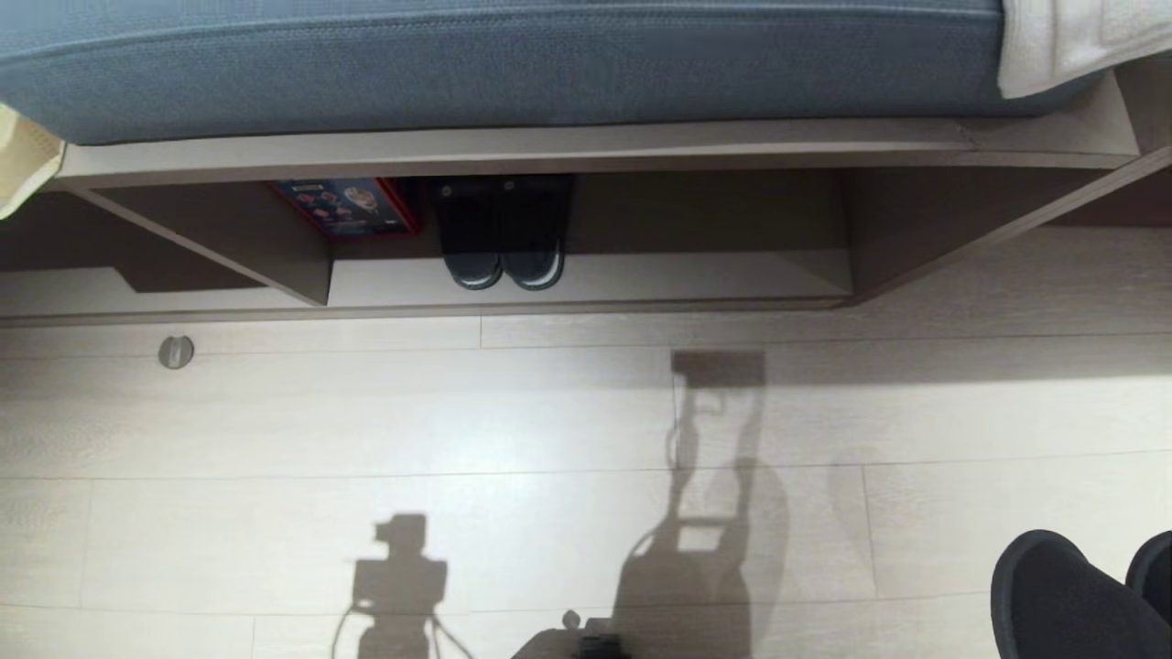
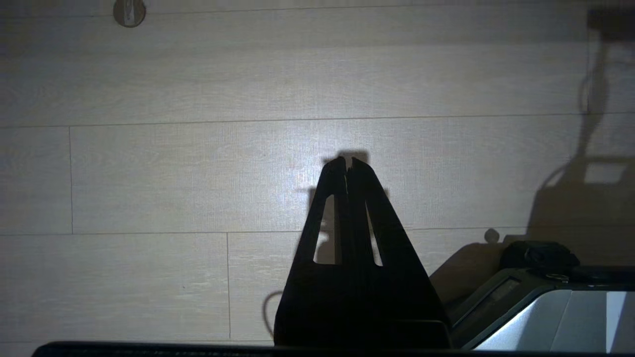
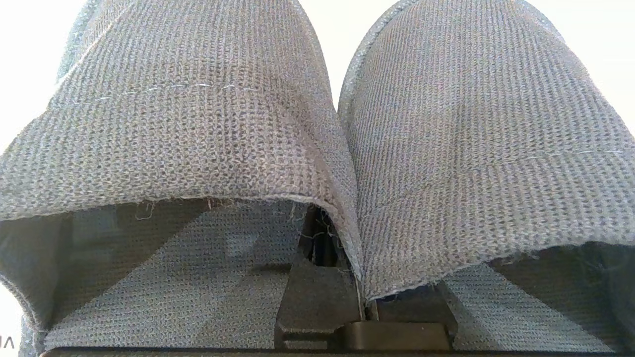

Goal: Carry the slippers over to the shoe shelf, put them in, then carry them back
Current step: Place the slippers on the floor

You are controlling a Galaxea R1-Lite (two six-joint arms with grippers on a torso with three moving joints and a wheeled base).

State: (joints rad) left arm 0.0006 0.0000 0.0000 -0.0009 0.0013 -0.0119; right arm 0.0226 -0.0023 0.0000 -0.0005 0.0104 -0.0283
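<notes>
Slippers in my right tool
My right tool [image 3: 364, 302] clenches both slippers' [image 3: 476, 148] inner edges; left tool [image 2: 347, 163] clenched, bare floor [image 2: 173, 173] around.

Slippers [image 3: 198, 124] rough knit cloth.

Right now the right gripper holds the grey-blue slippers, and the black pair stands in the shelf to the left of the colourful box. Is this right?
Not quite. In the head view the black pair stands to the right of the colourful box, not left. The rest holds: the right wrist view shows the right gripper shut on the slippers.
</notes>
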